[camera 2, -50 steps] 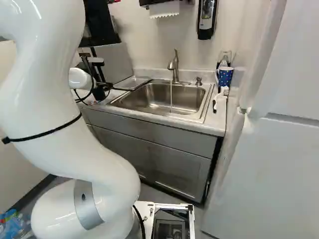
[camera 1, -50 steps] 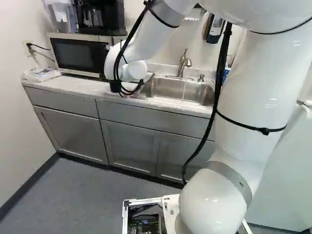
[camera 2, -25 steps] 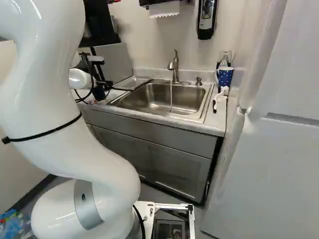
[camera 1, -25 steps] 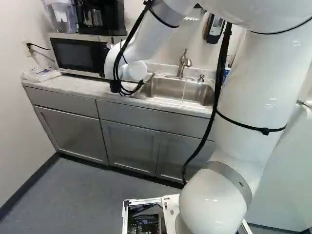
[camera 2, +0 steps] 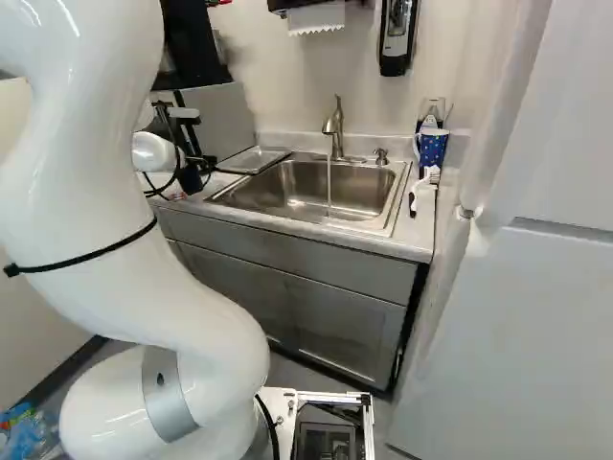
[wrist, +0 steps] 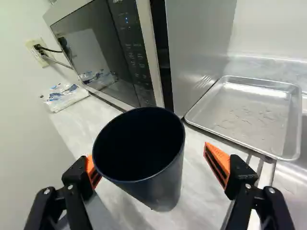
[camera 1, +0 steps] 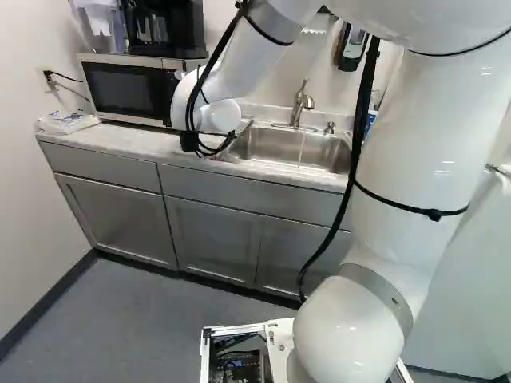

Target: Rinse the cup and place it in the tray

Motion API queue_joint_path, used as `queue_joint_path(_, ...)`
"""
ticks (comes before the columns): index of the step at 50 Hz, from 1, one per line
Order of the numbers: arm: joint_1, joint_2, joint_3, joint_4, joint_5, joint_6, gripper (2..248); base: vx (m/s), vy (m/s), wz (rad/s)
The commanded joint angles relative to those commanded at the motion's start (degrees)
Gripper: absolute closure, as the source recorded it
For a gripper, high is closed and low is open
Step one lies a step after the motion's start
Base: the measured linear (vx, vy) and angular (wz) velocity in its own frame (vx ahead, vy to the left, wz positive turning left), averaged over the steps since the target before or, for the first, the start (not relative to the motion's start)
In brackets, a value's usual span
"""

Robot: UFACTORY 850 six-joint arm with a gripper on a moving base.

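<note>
1. Gripper (camera 2: 195,172) is holding nothing; its fingers are standing wide apart, 1 on either side of the dark cup (wrist: 164,184).
2. Cup is standing upright on the counter (wrist: 196,165), near the metal tray (wrist: 249,115).
3. Faucet (camera 2: 335,129) is running into the sink (camera 2: 287,192).

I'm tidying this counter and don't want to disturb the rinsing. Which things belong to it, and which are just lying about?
For the job:
- dark cup
- running faucet
- sink
- metal tray

Just there:
- microwave
- plastic packet
- blue mug
- brush
</note>
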Motion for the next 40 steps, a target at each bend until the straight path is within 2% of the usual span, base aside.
queue_joint_path(6, 0.0, 0.0, 0.0, 0.0, 0.0, -1.39, 3, 0.0, 0.0, 0.0)
queue_joint_path(18, 0.0, 0.0, 0.0, 0.0, 0.0, -7.89, 3, 0.0, 0.0, 0.0)
queue_joint_path(40, 0.0, 0.0, 0.0, 0.0, 0.0, -7.89, 3, 0.0, 0.0, 0.0)
